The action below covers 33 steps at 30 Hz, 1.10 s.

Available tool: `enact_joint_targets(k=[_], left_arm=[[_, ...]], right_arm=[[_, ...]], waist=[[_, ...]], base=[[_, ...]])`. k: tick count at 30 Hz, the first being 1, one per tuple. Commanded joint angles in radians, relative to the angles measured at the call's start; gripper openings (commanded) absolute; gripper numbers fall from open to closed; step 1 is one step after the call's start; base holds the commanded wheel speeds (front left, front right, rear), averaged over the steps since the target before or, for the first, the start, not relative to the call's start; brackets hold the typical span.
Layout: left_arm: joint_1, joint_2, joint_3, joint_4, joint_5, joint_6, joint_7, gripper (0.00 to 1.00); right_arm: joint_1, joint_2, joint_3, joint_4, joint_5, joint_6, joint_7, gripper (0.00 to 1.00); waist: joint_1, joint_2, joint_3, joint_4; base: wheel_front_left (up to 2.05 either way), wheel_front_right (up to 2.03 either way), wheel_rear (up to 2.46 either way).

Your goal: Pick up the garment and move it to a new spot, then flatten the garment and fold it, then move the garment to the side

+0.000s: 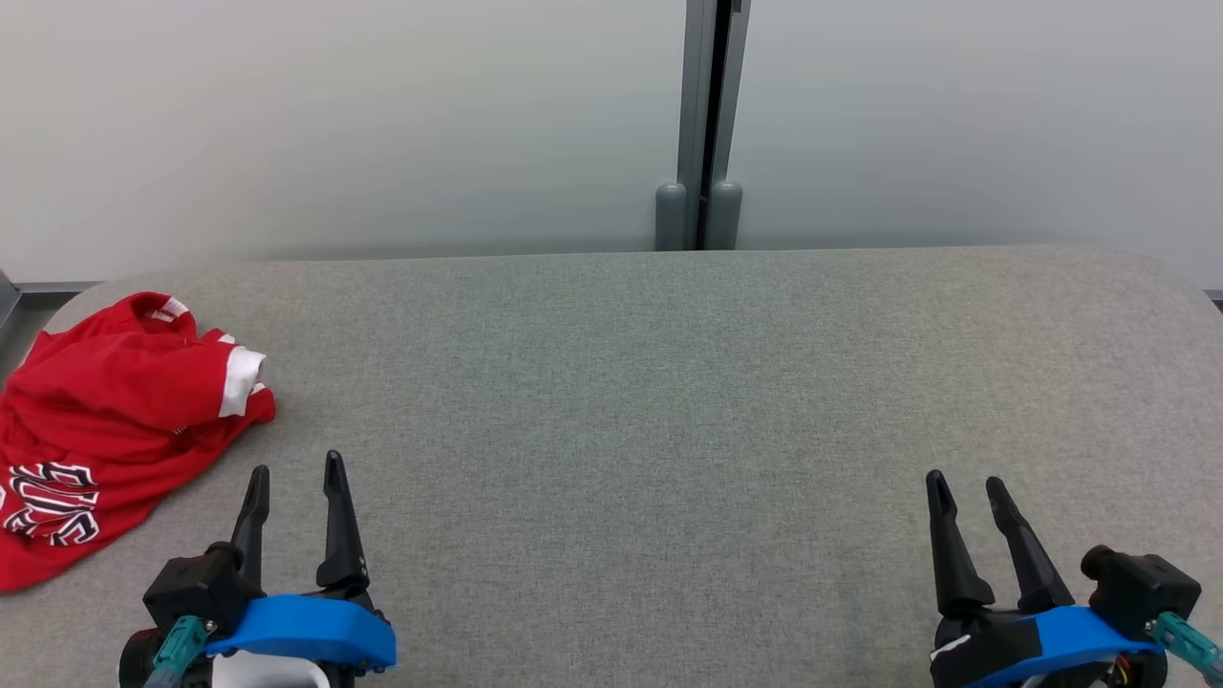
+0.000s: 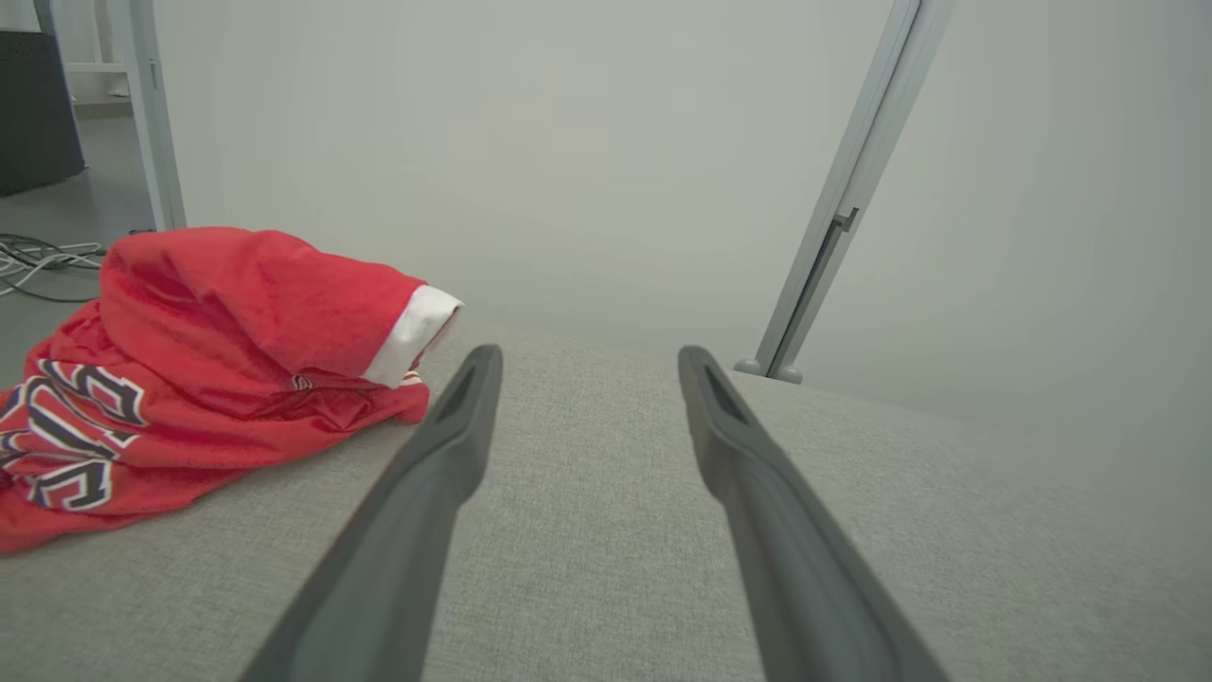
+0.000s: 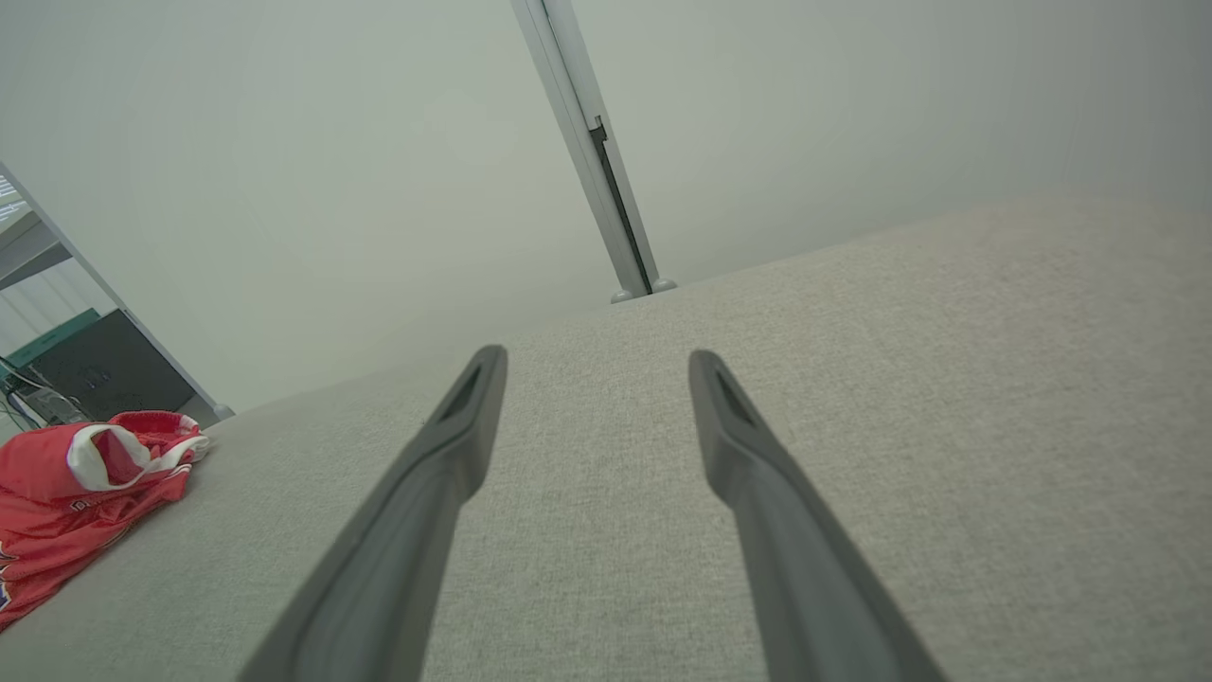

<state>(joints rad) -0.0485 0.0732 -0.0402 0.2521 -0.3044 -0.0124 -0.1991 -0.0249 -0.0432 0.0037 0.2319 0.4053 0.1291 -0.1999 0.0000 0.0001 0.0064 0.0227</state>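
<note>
A grey, fabric-covered table (image 1: 669,401) with rounded far corners spans the head view. 1 crumpled red garment (image 1: 105,420), trimmed in white at the sleeve and collar and printed with black-and-white lettering, lies heaped on the table's left end, its cloth running past that view's left border.

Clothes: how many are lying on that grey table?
1: a crumpled red jersey at the left end of the grey table. Its folds could hide something smaller.
</note>
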Motion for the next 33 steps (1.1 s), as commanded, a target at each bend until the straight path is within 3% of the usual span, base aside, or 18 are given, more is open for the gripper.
enact_joint_targets(k=[1,33], left_arm=[[-0.018,0.006,0.000,-0.002,0.020,0.005,-0.010,1.00],[-0.013,0.007,-0.029,0.045,0.228,0.012,-0.068,1.00]], right_arm=[[0.007,-0.009,0.001,-0.003,-0.023,0.002,-0.008,1.00],[0.030,-0.011,0.014,0.004,-0.259,0.002,-0.067,1.00]], waist=[[0.0000,-0.0001,0.000,0.000],[0.0000,-0.0001,-0.009,0.012]], base=[[0.00,0.00,0.00],[0.00,0.00,0.00]])
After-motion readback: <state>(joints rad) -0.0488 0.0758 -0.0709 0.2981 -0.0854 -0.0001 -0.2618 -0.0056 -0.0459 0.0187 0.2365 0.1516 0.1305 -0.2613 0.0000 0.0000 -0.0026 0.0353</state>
